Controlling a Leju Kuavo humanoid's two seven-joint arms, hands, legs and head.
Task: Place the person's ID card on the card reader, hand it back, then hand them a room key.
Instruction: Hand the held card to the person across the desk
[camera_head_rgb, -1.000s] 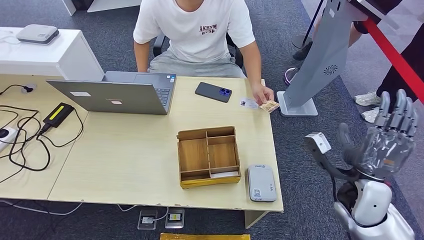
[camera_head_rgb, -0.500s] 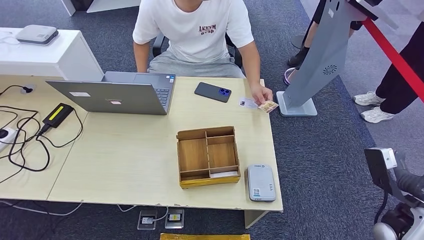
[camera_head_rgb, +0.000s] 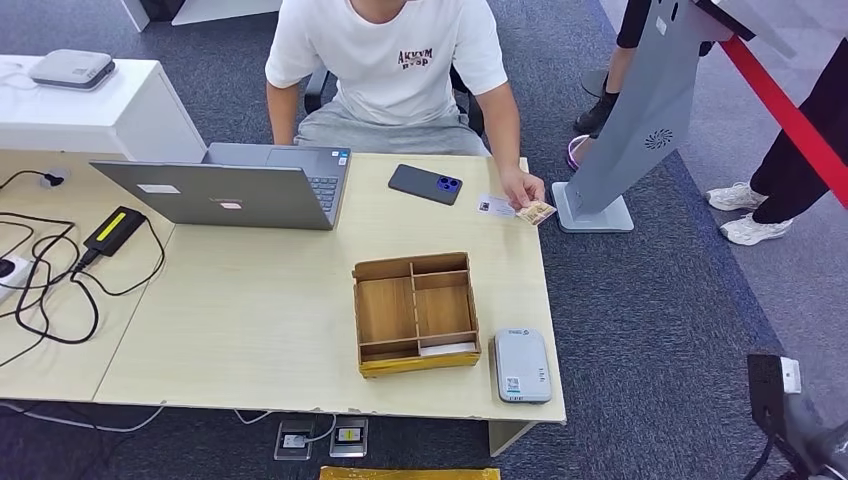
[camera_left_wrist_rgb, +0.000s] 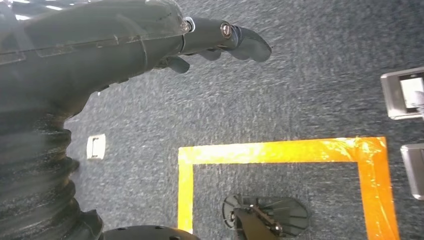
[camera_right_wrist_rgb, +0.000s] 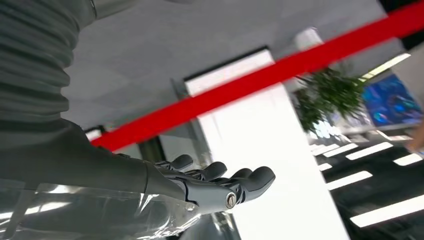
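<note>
At far table edge, ID card (camera_head_rgb: 537, 212) in person's hand (camera_head_rgb: 522, 189), tilted diagonally.

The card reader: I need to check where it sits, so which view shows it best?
The head view: the card reader lies flat at the table's near right corner, beside the wooden tray. The left wrist view looks at carpet, the right wrist view at ceiling.

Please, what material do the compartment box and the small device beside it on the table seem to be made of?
The compartment box looks like unfinished light wood: brown grain, thin dividers, matte. The card reader beside it seems to be grey plastic with a smooth matte shell and rounded corners, though painted metal cannot be excluded.
</note>
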